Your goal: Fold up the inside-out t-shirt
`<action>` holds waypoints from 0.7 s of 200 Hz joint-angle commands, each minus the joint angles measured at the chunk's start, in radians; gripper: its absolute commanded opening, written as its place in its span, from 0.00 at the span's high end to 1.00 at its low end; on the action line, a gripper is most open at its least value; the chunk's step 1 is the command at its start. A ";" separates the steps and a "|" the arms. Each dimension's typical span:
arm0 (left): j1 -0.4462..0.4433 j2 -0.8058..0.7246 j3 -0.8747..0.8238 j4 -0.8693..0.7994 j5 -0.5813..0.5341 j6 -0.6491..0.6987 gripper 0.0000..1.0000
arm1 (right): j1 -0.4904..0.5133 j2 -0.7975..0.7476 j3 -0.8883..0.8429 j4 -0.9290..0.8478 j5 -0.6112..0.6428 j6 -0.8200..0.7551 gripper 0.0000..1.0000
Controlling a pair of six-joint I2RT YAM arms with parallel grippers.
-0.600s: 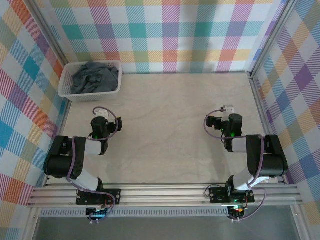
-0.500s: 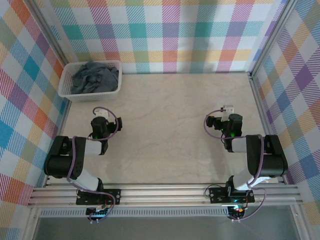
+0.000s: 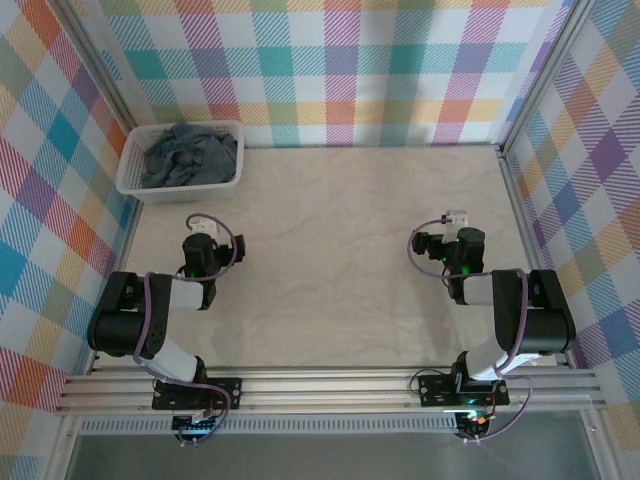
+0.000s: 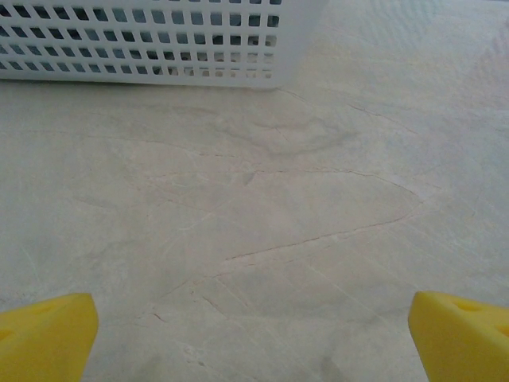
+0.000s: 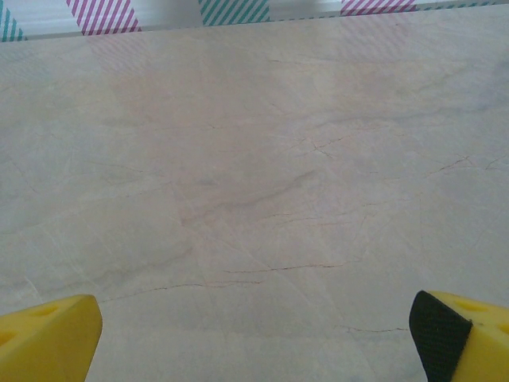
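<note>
The dark slate-grey soft cloth t-shirt [image 3: 185, 157] lies crumpled in a heap inside the white plastic mesh basket [image 3: 130, 182], which stands in the far left corner of the pale, marble-veined counter [image 3: 330, 250]. The cloth bulges above the basket's rim and none of it spills onto the counter.

From above, the left hand [image 3: 203, 223] sits over the counter on the near side of the basket, pointing towards it. It is near the basket's front wall but apart from it, so the t-shirt lies ahead of this hand, behind the mesh. In the left wrist view the left hand [image 4: 254, 338] is spread wide. Its two yellow fingertips [image 4: 46, 334] sit in the bottom corners with bare counter between them, and they hold nothing. The basket's perforated wall [image 4: 143, 40] runs along the top of that view, ahead and to the left, untouched.

The right hand [image 3: 455, 217] is over the right side of the counter, well apart from the basket and the t-shirt, which lie far off to its left. In the right wrist view the right hand [image 5: 254, 338] is likewise spread wide and empty. Its yellow fingertips [image 5: 48, 338] frame bare counter, and one carries a black pad.
</note>
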 commanded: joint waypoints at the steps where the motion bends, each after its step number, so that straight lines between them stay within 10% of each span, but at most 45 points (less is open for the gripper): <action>1: 0.002 0.001 0.016 0.017 0.011 0.006 0.00 | -0.004 -0.016 0.003 0.020 -0.003 -0.002 0.00; 54: -0.036 -0.358 0.139 -0.473 -0.231 -0.140 0.00 | -0.003 -0.426 0.175 -0.671 0.142 0.227 0.00; 78: -0.019 -0.460 0.329 -0.755 -0.257 -0.306 0.00 | 0.003 -0.497 0.356 -1.009 -0.042 0.398 0.00; 140: 0.214 0.205 1.126 -1.118 0.034 -0.415 0.00 | 0.049 -0.265 0.730 -1.278 -0.403 0.481 0.00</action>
